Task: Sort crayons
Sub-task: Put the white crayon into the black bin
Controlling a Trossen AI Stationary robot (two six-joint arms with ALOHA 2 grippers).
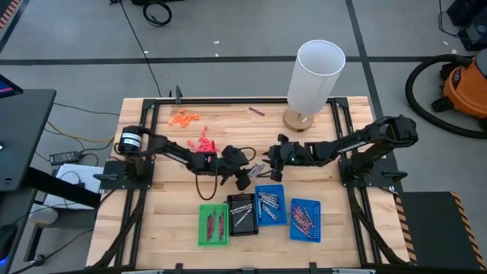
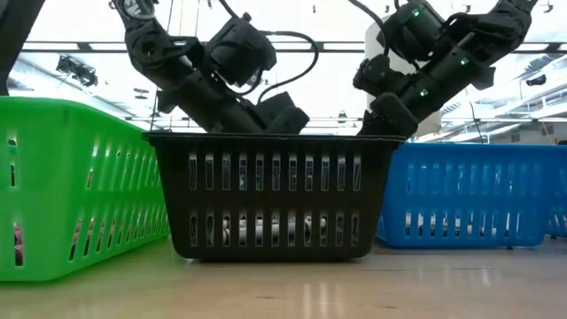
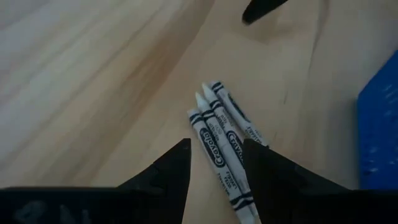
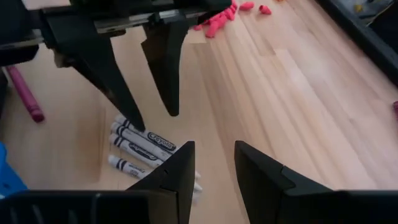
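so the left claw (image 3: 214,165) hangs open over a small bunch of white crayons (image 3: 221,134) on the bare table (image 3: 81,68), its fingers straddling two or three sticks, likely lined up to pinch. in the high view the bunch lies at mid-frame, just above the black tray (image 1: 243,214) and blue tray (image 1: 269,205), so any carry is short. the right claw (image 4: 214,163), also parted and holding nothing, hovers close on the other side of the same bunch, probably waiting its turn. a green tray (image 1: 214,224) and second blue tray (image 1: 306,219) sit alongside, each already holding sorted sticks.
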